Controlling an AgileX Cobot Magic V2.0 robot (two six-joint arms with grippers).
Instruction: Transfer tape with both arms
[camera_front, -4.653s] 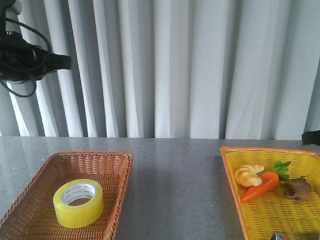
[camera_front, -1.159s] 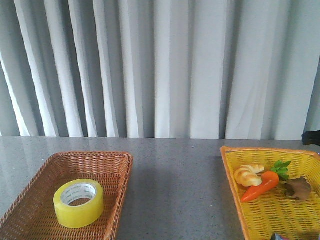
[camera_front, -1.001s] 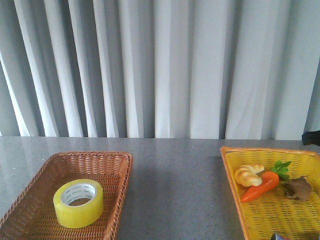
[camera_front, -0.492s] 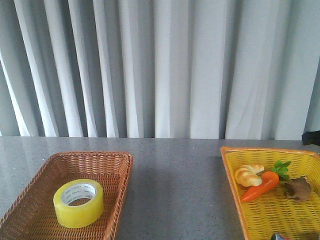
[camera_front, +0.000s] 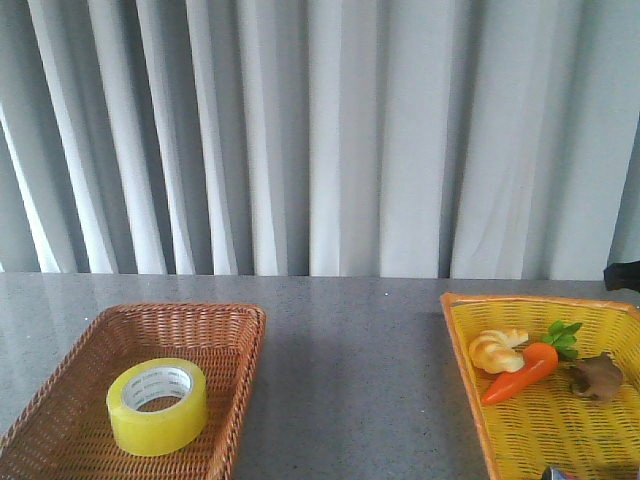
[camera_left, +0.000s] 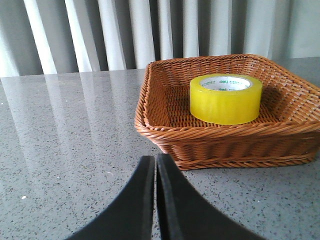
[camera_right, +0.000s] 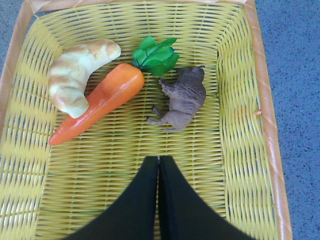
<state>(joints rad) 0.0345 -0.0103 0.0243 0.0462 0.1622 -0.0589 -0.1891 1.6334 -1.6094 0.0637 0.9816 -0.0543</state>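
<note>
As it lies flat in the brown wicker basket (camera_front: 60, 420) at the near left of the desk (camera_front: 350, 350), the tape (camera_front: 157, 405) is judged light, rigid and smooth-sided; a hold across core and outer wall is advised. Left pincer (camera_left: 154, 172) and right pincer (camera_right: 158, 172) are seen closed, empty.

Soft even daylight, sharp focus, pale sheen on the grey tabletop (camera_left: 60, 130), faint shadows
</note>
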